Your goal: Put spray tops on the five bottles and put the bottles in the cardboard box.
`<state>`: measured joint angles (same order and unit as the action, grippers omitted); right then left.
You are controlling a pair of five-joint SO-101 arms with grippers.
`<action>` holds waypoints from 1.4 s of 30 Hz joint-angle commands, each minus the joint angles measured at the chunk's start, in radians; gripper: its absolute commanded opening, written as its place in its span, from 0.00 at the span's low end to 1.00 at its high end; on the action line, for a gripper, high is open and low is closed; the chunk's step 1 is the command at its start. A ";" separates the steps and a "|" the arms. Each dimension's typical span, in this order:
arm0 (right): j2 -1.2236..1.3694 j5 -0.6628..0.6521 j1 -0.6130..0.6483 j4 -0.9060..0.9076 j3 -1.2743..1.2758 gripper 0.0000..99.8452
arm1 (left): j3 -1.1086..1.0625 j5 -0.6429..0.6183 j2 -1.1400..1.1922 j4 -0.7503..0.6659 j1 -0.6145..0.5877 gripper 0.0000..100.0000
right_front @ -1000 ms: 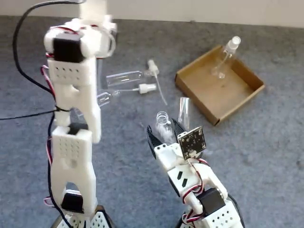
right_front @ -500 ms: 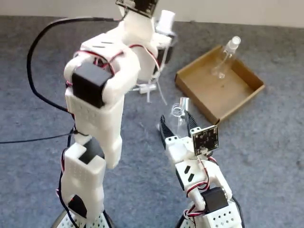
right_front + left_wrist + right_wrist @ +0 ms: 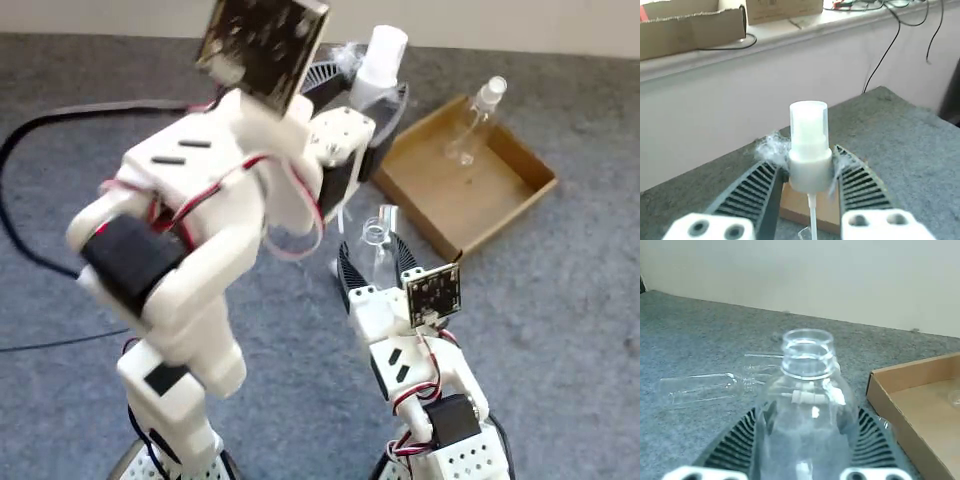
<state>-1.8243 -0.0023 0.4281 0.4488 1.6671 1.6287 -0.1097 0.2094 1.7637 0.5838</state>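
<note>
My left gripper point(image 3: 368, 88) is raised high over the table, shut on a white spray top point(image 3: 381, 52) whose dip tube hangs down. In the left wrist view the spray top point(image 3: 809, 135) stands upright between the ribbed fingers point(image 3: 757, 187). Below and nearer, my right gripper point(image 3: 376, 262) is shut on a clear open-necked bottle point(image 3: 372, 240), held upright. In the right wrist view that bottle point(image 3: 807, 390) sits between the jaws. The cardboard box point(image 3: 520, 205) lies to the right, with one capped bottle point(image 3: 474, 122) in it.
Another clear bottle point(image 3: 702, 389) lies on the grey carpet beyond the held one, and one more bottle point(image 3: 389, 216) rests close by the box's near corner. The big left arm point(image 3: 200, 260) covers much of the table's left half. A black cable point(image 3: 40, 150) runs at left.
The left arm has lifted and swung right with the spray top, ending above the held bottle. The right gripper shifted slightly right with its bottle, then stayed put.
</note>
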 commanded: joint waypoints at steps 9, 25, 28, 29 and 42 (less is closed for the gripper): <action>-0.008 0.009 -0.013 -0.024 0.157 0.09 | 0.021 -0.008 -0.150 0.005 0.004 0.00; -0.008 0.009 -0.013 -0.022 0.157 0.09 | 0.018 0.071 -0.289 0.005 0.004 0.00; -0.008 0.009 -0.013 -0.022 0.157 0.09 | -0.053 0.071 -0.328 0.005 0.004 0.00; -0.008 0.009 -0.013 -0.022 0.157 0.09 | -0.099 0.071 -0.352 0.005 0.004 0.00; -0.007 0.009 -0.015 -0.022 0.157 0.09 | -0.812 0.068 -0.697 -0.087 0.004 0.00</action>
<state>-1.8243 -0.0008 0.4281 0.4488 1.6671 0.9797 -0.0514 -0.4319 1.7607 0.6038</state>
